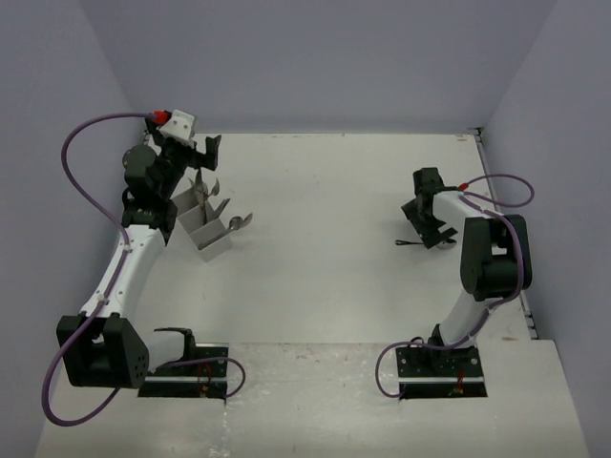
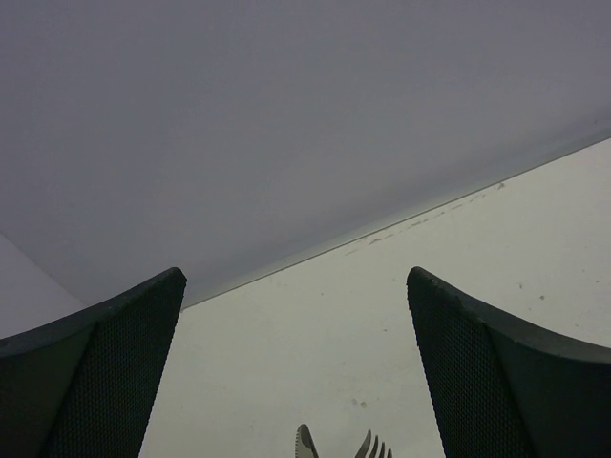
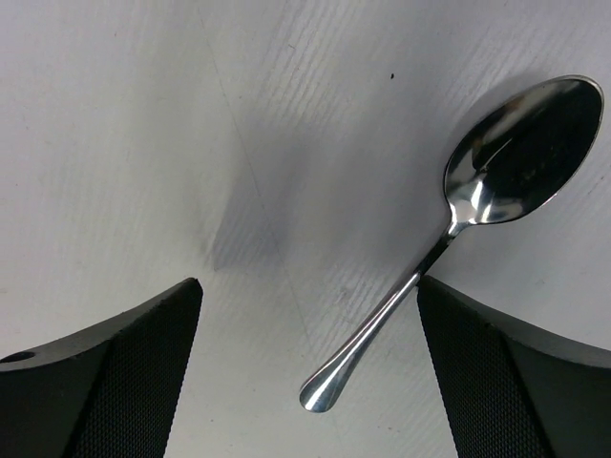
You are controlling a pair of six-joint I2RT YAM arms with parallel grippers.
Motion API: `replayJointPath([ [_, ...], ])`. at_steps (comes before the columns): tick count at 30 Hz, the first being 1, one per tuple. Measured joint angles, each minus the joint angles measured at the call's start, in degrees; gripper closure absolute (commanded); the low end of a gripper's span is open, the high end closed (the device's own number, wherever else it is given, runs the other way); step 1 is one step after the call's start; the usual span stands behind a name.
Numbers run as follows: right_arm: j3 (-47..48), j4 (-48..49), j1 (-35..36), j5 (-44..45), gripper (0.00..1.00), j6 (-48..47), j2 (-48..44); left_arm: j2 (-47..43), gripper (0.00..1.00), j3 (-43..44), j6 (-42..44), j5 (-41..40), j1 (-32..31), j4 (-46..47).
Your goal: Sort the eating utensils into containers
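The light grey cutlery holder [image 1: 208,232] stands at the left of the table, with several silver utensils [image 1: 204,188] sticking up out of it and a spoon bowl [image 1: 240,222] leaning out to the right. My left gripper [image 1: 205,160] hangs open and empty just above and behind the holder. In the left wrist view a knife tip [image 2: 305,443] and fork tines [image 2: 376,447] show at the bottom edge between the open fingers [image 2: 105,372]. A spoon [image 3: 458,219] lies flat on the table at the right, where it also shows in the top view [image 1: 410,243]. My right gripper [image 3: 305,382] is open low over its handle, the jaws on either side.
The white table [image 1: 325,258] is closed in by grey walls at the back and sides. The back wall's foot [image 2: 382,239] shows beyond the left gripper. A lower white shelf [image 1: 315,401] carries both arm bases at the near edge.
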Motion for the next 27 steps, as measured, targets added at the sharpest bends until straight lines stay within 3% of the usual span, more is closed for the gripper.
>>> replayJointPath([
  [1, 0.0, 0.1, -0.1, 0.0, 0.11, 0.0, 0.0, 0.0, 0.0, 0.0, 0.0, 0.0, 0.0, 0.0],
  [2, 0.0, 0.3, -0.2, -0.1, 0.24, 0.0, 0.0, -0.1, 0.0, 0.0, 0.0, 0.0, 0.0, -0.1],
  [4, 0.0, 0.6, -0.5, -0.4, 0.32, -0.4, 0.0, -0.3, 0.0, 0.0, 0.0, 0.0, 0.0, -0.2],
  [5, 0.0, 0.9, -0.8, -0.6, 0.42, -0.6, 0.0, -0.5, 0.0, 0.0, 0.0, 0.0, 0.0, -0.3],
  [12, 1.8, 0.9, -2.7, -3.3, 0.73, -2.2, 1.9, -3.2, 0.0, -0.5, 0.9, -0.3, 0.0, -0.9],
  [15, 4.0, -0.3, -3.0, -4.4, 0.77, -2.8, 3.7, -3.8, 0.0, -0.5, 0.9, -0.3, 0.0, -0.9],
  [18, 6.4, -1.0, -3.4, -5.6, 0.73, -3.0, 5.4, -3.9, 0.0, -0.5, 0.9, -0.3, 0.0, -0.9],
  [23, 7.2, -1.4, -5.0, -7.9, 0.46, -2.2, 5.6, -3.9, 0.0, -0.5, 1.4, -0.4, 0.0, -1.0],
  [27, 7.8, -2.3, -6.0, -8.4, 0.39, -0.5, 5.8, -3.9, 0.0, -0.5, 2.1, -0.4, 0.0, -1.7],
])
